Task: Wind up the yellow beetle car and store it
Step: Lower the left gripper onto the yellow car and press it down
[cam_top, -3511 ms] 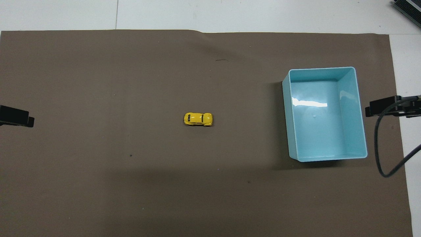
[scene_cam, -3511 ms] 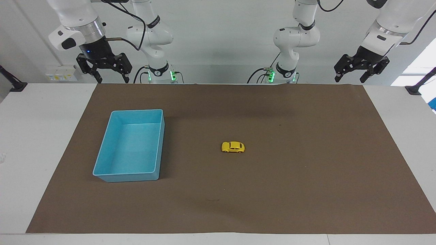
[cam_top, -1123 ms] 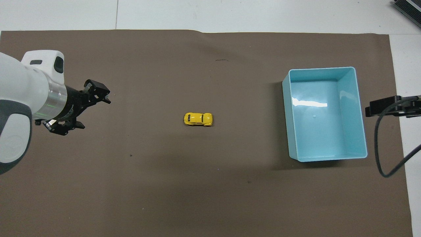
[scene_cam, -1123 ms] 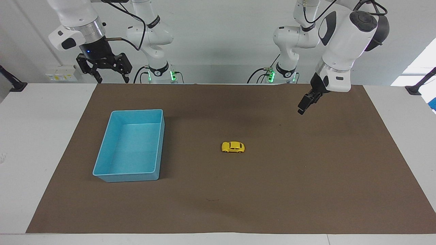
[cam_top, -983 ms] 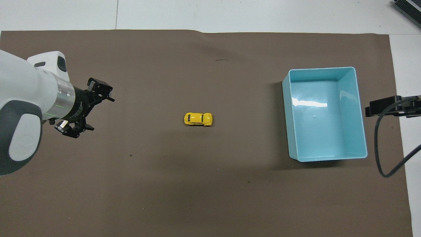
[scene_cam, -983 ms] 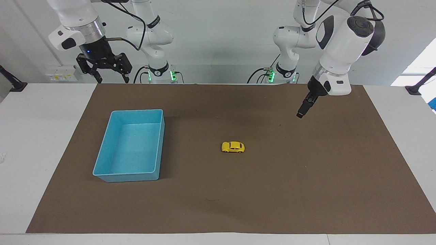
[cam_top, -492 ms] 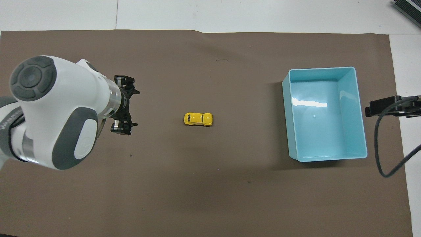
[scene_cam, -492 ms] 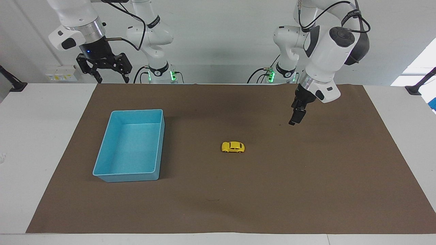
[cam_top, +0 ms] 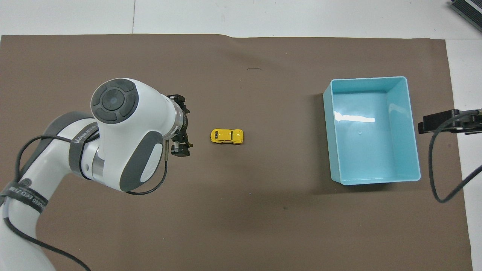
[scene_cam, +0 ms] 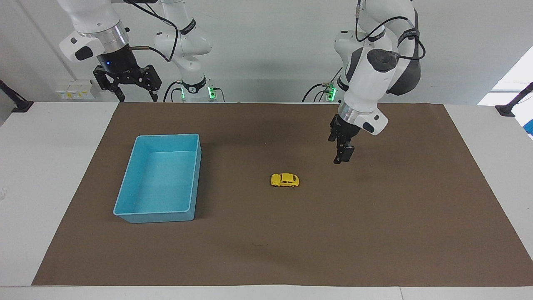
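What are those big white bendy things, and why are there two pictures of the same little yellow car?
The white bendy things are two robot arms. Each ends in a black gripper with two fingers, like a pincher hand.

Both pictures show the same table at the same moment. One camera faces the robots from across the table. The other looks down from above the robots, so everything appears turned around.

On the table lies a brown mat. On it sit the yellow beetle car and an empty light blue bin, which is toward the right arm's end.

The left gripper hangs in the air over the mat beside the car, open and not touching it. The right gripper waits up by the robots' edge, open too. Nothing is held.
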Controlling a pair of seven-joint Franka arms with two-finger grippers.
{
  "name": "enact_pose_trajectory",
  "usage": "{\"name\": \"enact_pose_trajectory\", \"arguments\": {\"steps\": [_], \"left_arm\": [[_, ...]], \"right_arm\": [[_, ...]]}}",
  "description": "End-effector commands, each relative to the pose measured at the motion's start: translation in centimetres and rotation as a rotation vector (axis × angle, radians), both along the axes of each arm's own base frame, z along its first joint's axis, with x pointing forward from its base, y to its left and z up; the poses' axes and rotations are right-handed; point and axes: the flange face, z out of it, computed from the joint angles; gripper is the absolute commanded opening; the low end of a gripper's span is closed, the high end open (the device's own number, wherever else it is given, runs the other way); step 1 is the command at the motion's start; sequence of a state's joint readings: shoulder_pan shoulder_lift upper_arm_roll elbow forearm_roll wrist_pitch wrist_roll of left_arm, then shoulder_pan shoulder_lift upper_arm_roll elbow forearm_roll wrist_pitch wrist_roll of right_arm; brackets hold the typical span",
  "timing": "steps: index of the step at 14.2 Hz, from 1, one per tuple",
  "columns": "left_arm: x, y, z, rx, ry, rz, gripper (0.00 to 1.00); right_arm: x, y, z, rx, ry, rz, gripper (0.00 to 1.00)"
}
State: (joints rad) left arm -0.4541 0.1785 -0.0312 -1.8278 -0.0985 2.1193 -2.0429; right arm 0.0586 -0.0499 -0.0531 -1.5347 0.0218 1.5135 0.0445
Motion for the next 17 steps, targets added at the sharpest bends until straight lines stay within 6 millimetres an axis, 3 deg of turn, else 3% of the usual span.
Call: {"name": "enact_pose_trajectory", "arguments": {"steps": [1, 3, 7, 8, 11, 17], "left_arm": [[1.0, -2.7, -1.7, 0.005, 0.008, 0.029, 1.00], [1.7, -4.6, -2.7, -0.001, 0.013, 0.063, 1.00], [1.2, -6.7, -5.4, -0.001, 0.025, 0.099, 1.00], [1.4, -7.0, -6.7, 0.008, 0.036, 0.112, 1.00], [-0.6, -10.7, -11.2, 0.034, 0.064, 0.086, 1.00], [-0.2, -11.1, -12.3, 0.017, 0.043, 0.120, 1.00]], "right_arm": [[-0.4, 0.0, 0.3, 0.019, -0.001, -0.018, 1.00], [-0.4, 0.0, 0.3, 0.020, -0.001, -0.017, 1.00], [-0.4, 0.0, 0.3, 0.020, -0.001, -0.017, 1.00], [-0.4, 0.0, 0.3, 0.020, -0.003, -0.018, 1.00], [-0.4, 0.0, 0.3, 0.020, -0.001, -0.017, 1.00], [-0.4, 0.0, 0.3, 0.020, -0.001, -0.017, 1.00]]}}
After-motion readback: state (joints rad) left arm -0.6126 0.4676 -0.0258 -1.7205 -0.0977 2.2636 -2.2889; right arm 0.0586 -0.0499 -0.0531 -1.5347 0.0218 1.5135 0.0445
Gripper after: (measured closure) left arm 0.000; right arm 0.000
